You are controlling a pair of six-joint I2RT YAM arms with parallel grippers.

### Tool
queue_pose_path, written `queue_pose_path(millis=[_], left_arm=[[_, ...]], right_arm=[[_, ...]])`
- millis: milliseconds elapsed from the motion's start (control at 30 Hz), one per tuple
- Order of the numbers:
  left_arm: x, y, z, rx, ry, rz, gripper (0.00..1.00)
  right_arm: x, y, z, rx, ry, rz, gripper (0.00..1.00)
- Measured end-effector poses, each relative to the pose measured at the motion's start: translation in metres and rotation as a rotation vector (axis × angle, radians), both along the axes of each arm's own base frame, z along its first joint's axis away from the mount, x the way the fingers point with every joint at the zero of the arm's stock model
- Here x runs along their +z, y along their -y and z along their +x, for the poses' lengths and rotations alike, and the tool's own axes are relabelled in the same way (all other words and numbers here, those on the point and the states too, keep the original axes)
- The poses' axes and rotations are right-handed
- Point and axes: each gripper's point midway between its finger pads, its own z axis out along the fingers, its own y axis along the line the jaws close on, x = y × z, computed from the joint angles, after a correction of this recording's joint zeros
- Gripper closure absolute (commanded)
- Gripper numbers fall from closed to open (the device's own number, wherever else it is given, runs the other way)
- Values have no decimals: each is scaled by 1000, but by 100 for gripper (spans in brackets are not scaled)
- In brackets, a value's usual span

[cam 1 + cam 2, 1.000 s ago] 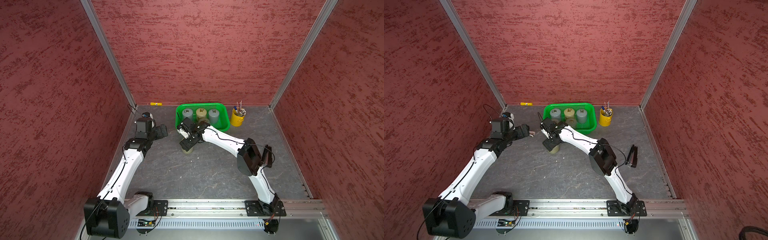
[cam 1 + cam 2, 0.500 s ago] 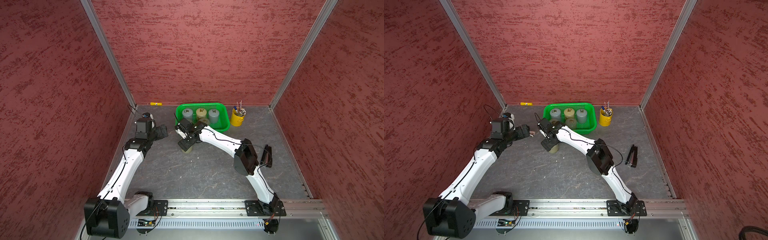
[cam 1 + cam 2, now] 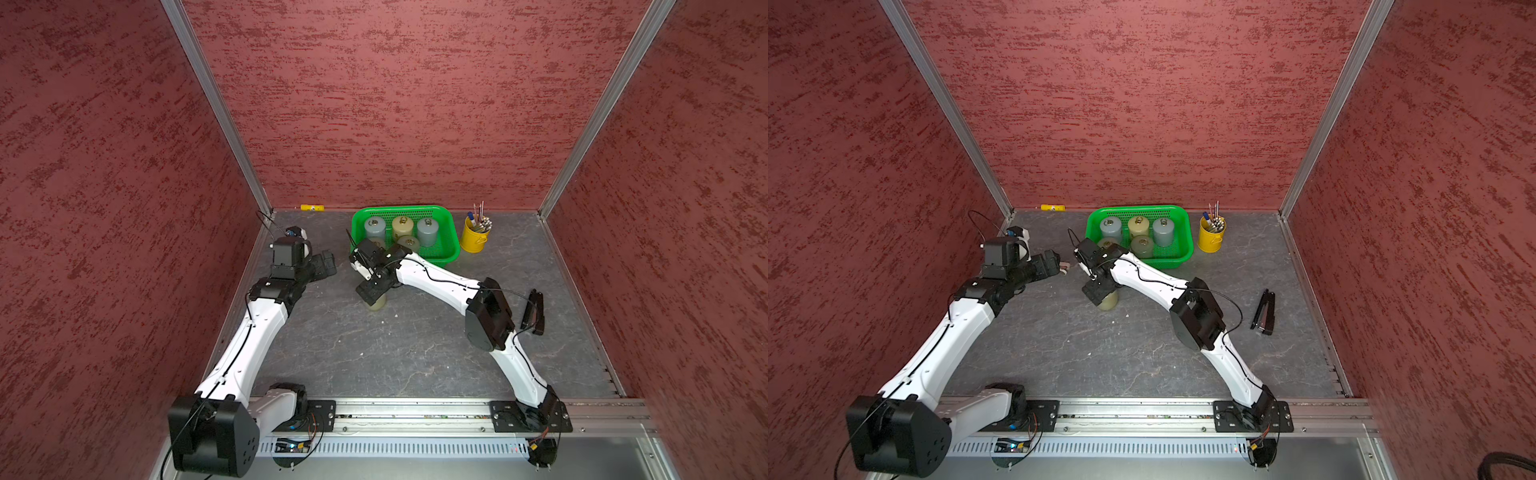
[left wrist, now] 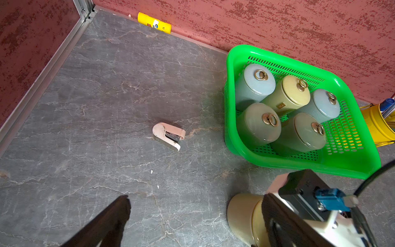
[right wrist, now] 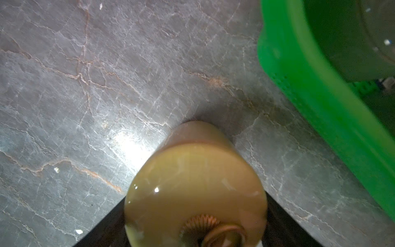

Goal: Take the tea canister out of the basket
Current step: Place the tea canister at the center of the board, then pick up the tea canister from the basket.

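My left hand (image 3: 328, 262) hung wide open and empty, apparently kept clear. My right hand (image 3: 372, 293) was closed from above around the lid of the round, glossy beige tea canister (image 3: 377, 305). That grip kept it upright on the grey marbled worktop (image 3: 374, 353), just outside the bright green perforated plastic basket (image 3: 454, 241), where five more canisters (image 3: 402, 226) stood.
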Motion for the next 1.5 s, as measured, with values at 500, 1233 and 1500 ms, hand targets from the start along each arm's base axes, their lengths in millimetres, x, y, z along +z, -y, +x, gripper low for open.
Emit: queue_pose_path(millis=[500, 1233, 1500], left_arm=[[0, 0, 0, 0, 0, 0, 0], [3, 10, 1, -34, 15, -11, 0], [0, 78, 10, -231, 8, 19, 0]], right_arm=[[3, -6, 4, -2, 13, 22, 1], [103, 8, 33, -70, 159, 197, 1], [117, 68, 88, -220, 183, 164, 1]])
